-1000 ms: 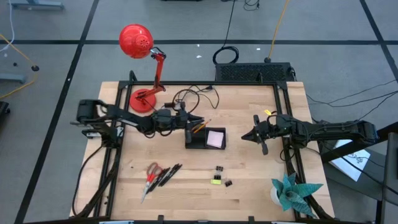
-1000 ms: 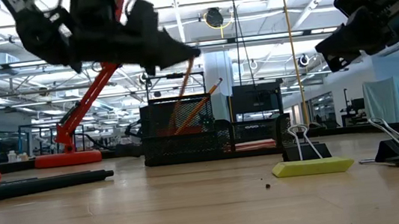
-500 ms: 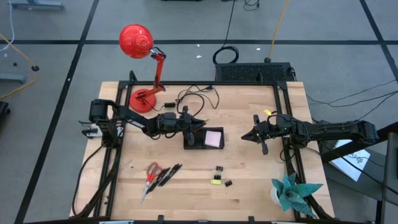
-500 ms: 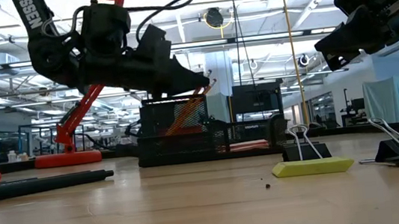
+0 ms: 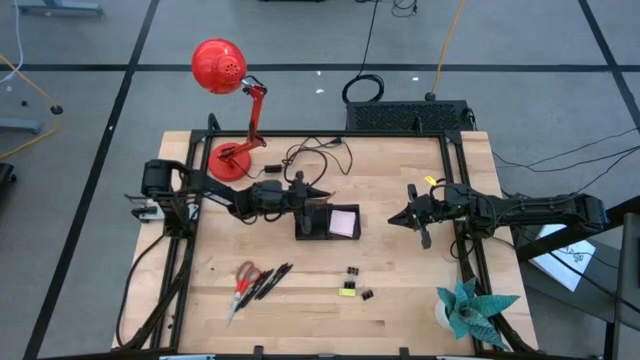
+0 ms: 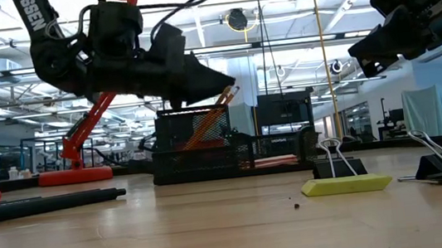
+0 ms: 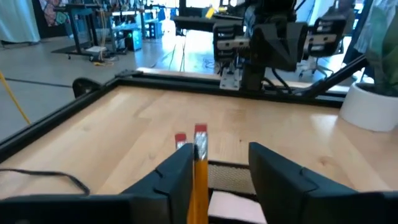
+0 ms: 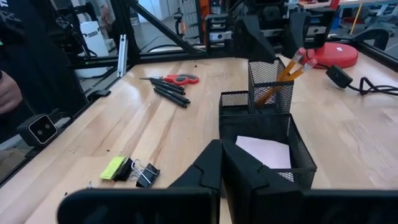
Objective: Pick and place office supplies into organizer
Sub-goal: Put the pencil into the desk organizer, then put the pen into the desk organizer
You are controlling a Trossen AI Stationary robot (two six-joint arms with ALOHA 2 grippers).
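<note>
My left end effector hovers just over the tall end of the organizer, which sits mid-counter. Its fingers stand apart, holding nothing; the two pencils lean upright in that tall mesh cup, their eraser ends poking up right between my fingers in the left wrist view. So the pencils look done, and so does the pad, which lies in the low section beside the cup.

My right end effector waits off to the organizer's other side, above the counter, its fingers drawn together on nothing.

A good deal is left, I judge. The scissors and the pens lie together near the front of the counter on my left side, well apart from the organizer. The clips and the small yellow-green piece sit in a loose cluster in front of the organizer, nearer my right arm. None of these is touched yet. I reckon under half the set is in: two kinds in place, four still out on the counter.
</note>
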